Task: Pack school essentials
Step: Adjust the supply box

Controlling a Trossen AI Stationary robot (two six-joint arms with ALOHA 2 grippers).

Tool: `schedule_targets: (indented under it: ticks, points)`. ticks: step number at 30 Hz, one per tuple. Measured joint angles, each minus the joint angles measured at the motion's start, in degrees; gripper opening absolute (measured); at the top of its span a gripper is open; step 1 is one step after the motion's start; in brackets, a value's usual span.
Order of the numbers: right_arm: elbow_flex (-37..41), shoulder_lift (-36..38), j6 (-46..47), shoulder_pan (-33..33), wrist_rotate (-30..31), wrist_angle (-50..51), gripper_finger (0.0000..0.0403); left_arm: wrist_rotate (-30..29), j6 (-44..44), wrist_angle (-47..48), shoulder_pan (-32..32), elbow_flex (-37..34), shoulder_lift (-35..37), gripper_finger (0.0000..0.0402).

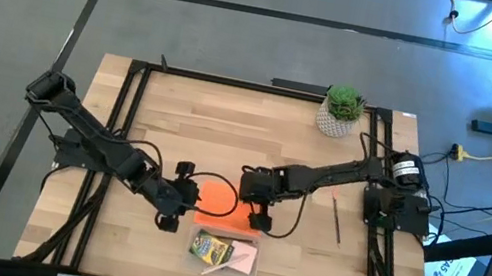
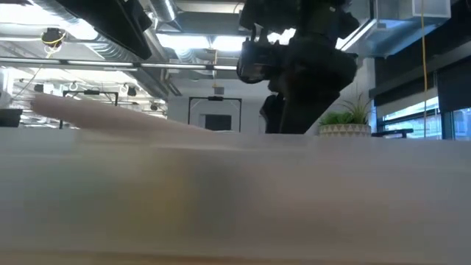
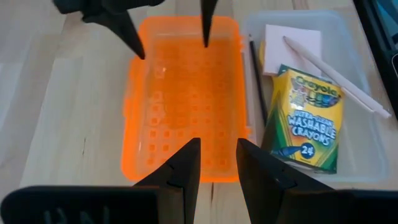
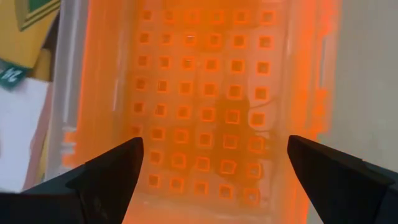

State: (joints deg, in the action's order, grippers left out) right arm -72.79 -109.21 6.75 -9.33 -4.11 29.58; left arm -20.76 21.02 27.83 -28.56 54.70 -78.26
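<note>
Left gripper (image 3: 217, 165): your fingers nearly closed, empty, poised at orange lid (image 1: 222, 204) edge.
Right gripper (image 4: 214, 163): fingers spread wide to straddle lid.
Crayon box (image 3: 306, 118): already in case.

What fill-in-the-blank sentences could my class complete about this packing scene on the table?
1. The lid lying open beside the clear case is coloured ____.
2. The crayon box lies inside the clear ____.
3. The right gripper hangs over the lid with its fingers ____.
4. The potted plant stands near the table's ____ edge in the high view.

Missing words: orange; case; open; far
</note>
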Motion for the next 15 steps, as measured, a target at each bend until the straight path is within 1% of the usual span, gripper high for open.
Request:
schedule_targets:
  ticks: [5,10,15]
  points:
    - [0.0,0.0,-1.3,1.1,0.2,0.0,0.0398,0.0,0.0,0.0,0.0,0.0,0.0,0.0096]
    - [0.0,0.0,-1.8,2.1,4.3,0.0,0.0398,0.0,0.0,0.0,0.0,0.0,0.0,0.0096]
    - [0.0,0.0,-2.7,2.9,4.7,0.1,0.0398,0.0,0.0,0.0,0.0,0.0,0.0,0.0096]
